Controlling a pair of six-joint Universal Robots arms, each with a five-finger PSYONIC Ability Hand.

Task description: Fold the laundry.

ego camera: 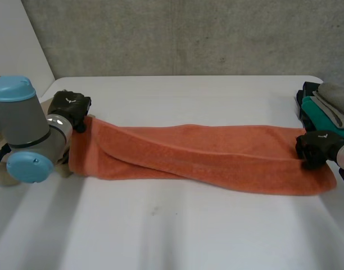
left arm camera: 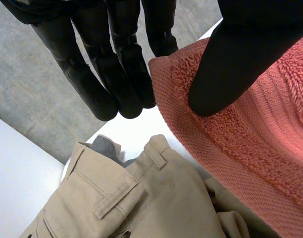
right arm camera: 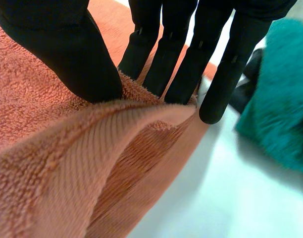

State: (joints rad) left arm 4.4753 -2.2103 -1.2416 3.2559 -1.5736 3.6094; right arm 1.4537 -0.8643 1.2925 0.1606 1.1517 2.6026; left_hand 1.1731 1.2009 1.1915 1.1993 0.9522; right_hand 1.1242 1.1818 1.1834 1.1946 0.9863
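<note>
**Towel stretched between both hands**

Nearest me the white table (ego camera: 172, 236) lies bare. Past that strip, an orange towel (ego camera: 206, 154), folded lengthwise into a long band, runs across the table from one hand to the other. Its upper layer overlaps the lower along a slanting edge, and the right end lies a little nearer than the left.

The left arm (ego camera: 26, 135) stands close by at the near left, grey with light-blue caps. At the towel's right end the right hand (ego camera: 317, 147) has hold of the upper layer's edge. Seen from its wrist, the thumb (right arm camera: 77, 59) presses down on the terry and the straight fingers (right arm camera: 183, 64) stand on the other side of the raised edge, so the cloth is pinched between them.

Farther back on the left, the left hand (ego camera: 69, 107) sits at the towel's far left corner. Its thumb lies on top of the cloth and its fingers (left arm camera: 94, 84) are straight and close together just past the hem, one of them partly behind the corner, so it too pinches the towel. Just beyond that corner lie crumpled tan trousers (left arm camera: 156, 198), touching the towel's edge.

On the far right of the table, just behind the right hand, sits a stack (ego camera: 329, 107) of folded clothes, grey over teal over black. A grey wall (ego camera: 189, 34) rises behind the table.
</note>
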